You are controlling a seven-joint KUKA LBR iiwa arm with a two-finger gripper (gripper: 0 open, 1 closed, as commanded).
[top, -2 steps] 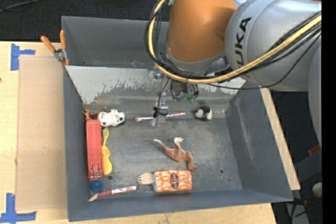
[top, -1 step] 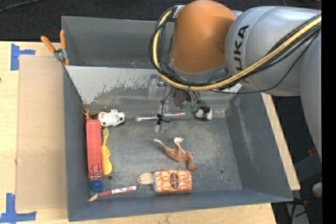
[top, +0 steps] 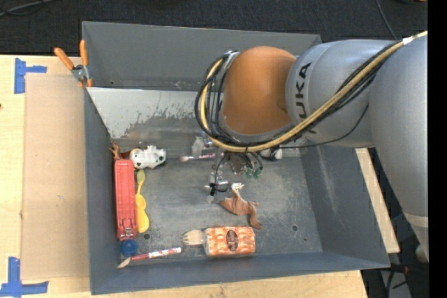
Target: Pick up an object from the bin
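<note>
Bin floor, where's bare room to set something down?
Bare: middle floor between the yellow piece and brown scrap, above the orange packet; also right of the scrap. Crowded: along the red bar, under the hand.

A small brown crumpled thing (top: 239, 206), maybe a dried leaf or a leather scrap, lies loose on the floor of the bin (top: 307, 220), right of centre, ragged tip toward the near wall.

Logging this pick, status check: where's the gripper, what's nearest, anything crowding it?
Gripper over middle of grey metal bin. Brown crumpled scrap right beside it, not shown gripped. Orange patterned packet further off, clear of it.
</note>
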